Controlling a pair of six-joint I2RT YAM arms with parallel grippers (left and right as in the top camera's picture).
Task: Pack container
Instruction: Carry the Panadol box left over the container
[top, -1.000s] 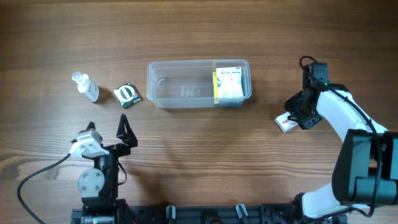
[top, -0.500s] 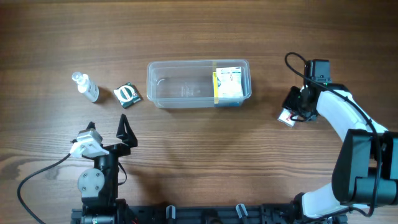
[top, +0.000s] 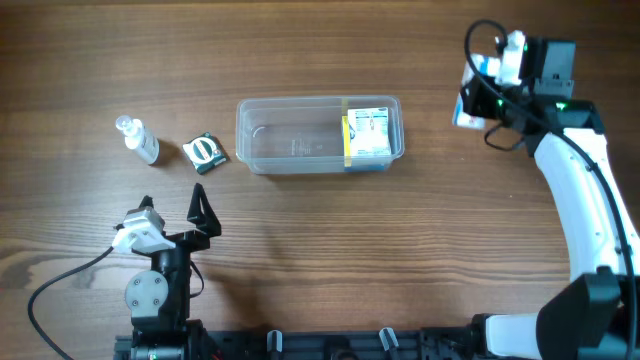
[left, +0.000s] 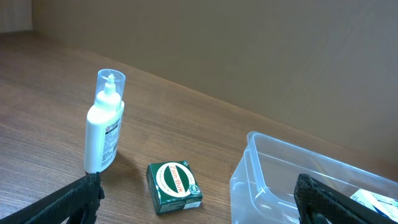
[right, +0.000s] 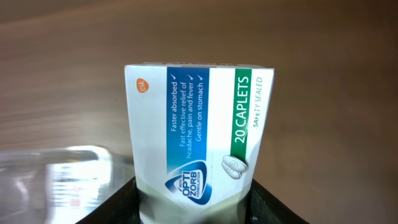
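Note:
The clear plastic container (top: 300, 135) sits at the table's middle, with a yellow and white box (top: 367, 135) in its right end. Its corner also shows in the left wrist view (left: 280, 174) and blurred in the right wrist view (right: 56, 180). My right gripper (top: 478, 100) is raised to the right of the container, shut on a white, blue and green caplet box (right: 199, 137). My left gripper (top: 172, 208) is open and empty near the front left. A green Zam-Buk box (top: 205, 151) and a white bottle (top: 138, 139) lie left of the container.
The green box (left: 175, 186) and the bottle (left: 104, 127) stand ahead of the left gripper (left: 199, 199) in the left wrist view. A cable runs off the table's front left corner (top: 60, 285).
My right gripper has lifted the caplet box off the table at the right and carried it up and toward the far side. The left arm has not moved.

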